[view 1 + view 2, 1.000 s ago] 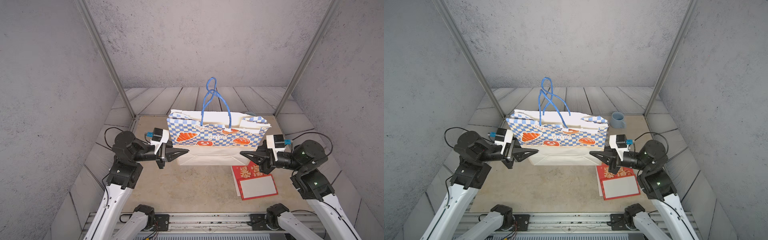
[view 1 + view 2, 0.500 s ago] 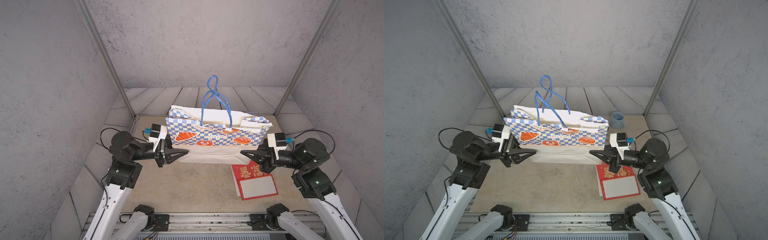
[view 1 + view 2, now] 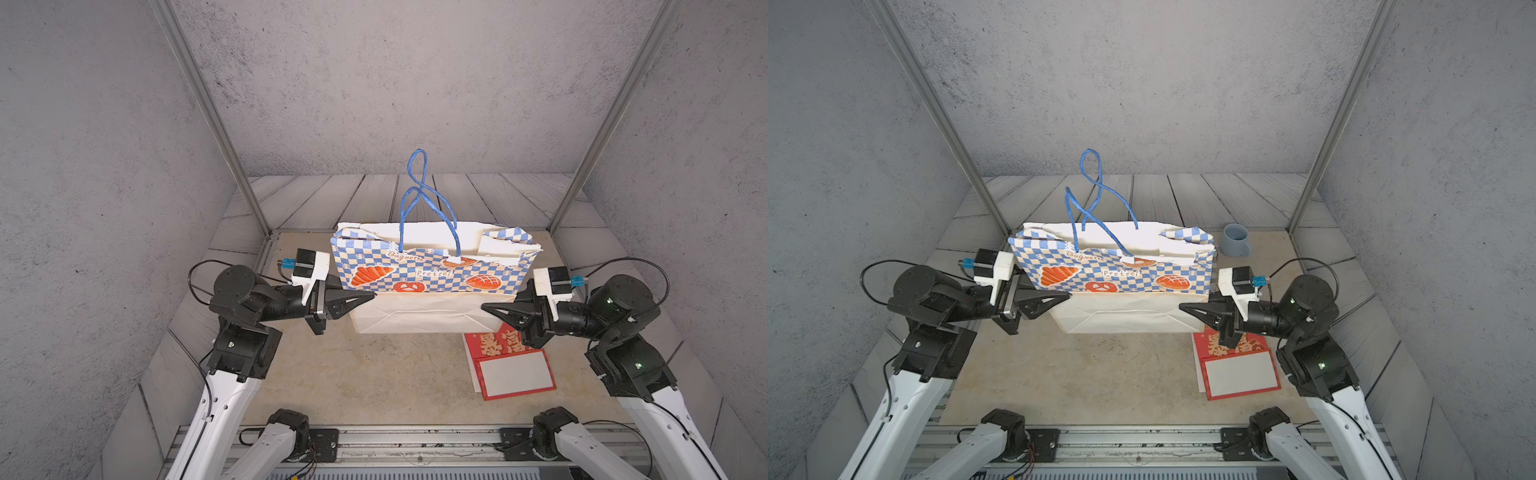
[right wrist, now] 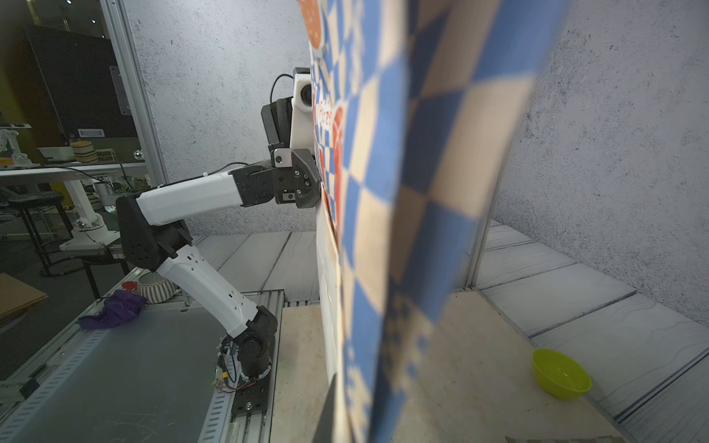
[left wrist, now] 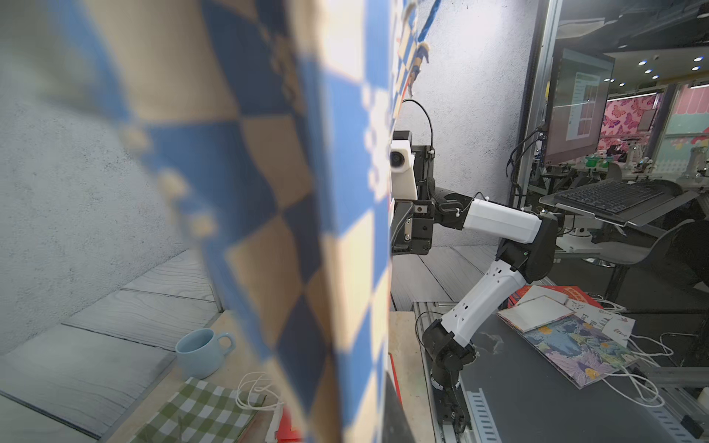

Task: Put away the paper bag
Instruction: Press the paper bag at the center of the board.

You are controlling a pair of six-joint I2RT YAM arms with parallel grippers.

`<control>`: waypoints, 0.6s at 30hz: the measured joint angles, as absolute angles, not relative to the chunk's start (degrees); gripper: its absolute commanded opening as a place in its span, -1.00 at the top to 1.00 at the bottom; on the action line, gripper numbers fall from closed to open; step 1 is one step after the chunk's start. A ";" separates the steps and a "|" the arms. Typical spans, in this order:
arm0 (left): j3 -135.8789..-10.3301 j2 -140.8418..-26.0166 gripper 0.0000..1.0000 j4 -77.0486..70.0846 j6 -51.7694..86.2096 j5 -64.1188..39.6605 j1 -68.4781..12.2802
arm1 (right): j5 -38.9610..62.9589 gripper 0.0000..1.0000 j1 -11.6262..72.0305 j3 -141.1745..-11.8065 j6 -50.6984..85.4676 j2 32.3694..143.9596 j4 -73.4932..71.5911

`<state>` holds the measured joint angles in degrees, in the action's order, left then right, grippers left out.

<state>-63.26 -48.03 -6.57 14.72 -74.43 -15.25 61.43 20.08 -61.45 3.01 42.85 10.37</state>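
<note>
Tools (image 3: 368, 297) (image 3: 486, 307) level, inward — against paper bag (image 3: 428, 316)

Paper bag (image 3: 432, 274): blue-checked, bakery prints, blue-handled, white base, upright, rim crumpled.

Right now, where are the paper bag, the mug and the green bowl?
paper bag (image 3: 419, 309): in a top view, on its plain white lower front.
mug (image 3: 1233, 245): in a top view, on its outer wall.
green bowl (image 4: 562, 385): right wrist view, on its outer wall.
</note>
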 measured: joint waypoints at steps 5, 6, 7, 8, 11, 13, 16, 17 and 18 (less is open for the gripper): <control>-64.14 -47.57 -0.01 -7.16 14.94 -71.61 -15.25 | 61.52 1.00 20.08 -61.47 2.52 42.87 11.73; -64.16 -47.48 0.05 -7.62 15.18 -71.16 -15.25 | 61.56 1.00 20.08 -61.47 2.52 42.89 12.01; -64.23 -47.40 0.12 -7.92 15.38 -70.94 -15.25 | 61.60 1.00 20.08 -61.47 2.50 42.89 12.23; -64.34 -47.33 0.23 -8.27 15.51 -70.67 -15.25 | 61.63 1.00 20.08 -61.47 2.48 42.89 12.34; -64.66 -47.33 0.63 -9.08 15.64 -70.24 -15.25 | 61.69 1.00 20.08 -61.47 2.33 42.89 12.69; -65.08 -47.35 0.85 -9.37 15.84 -70.22 -15.25 | 61.87 1.00 20.08 -61.47 2.31 42.89 12.69; -65.52 -47.35 0.98 -9.61 16.14 -70.46 -15.25 | 62.02 1.00 20.08 -61.52 2.31 42.89 12.60; -65.58 -47.35 0.90 -9.63 16.34 -70.61 -15.25 | 62.04 1.00 20.08 -61.54 2.31 42.89 12.60; -65.69 -47.35 0.69 -9.65 16.34 -70.72 -15.25 | 62.08 1.00 20.08 -61.56 2.31 42.89 12.60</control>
<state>-65.69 -47.35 -9.65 16.34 -70.72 -15.25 62.08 20.08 -61.56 2.31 42.89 12.60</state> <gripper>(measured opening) 0.047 0.052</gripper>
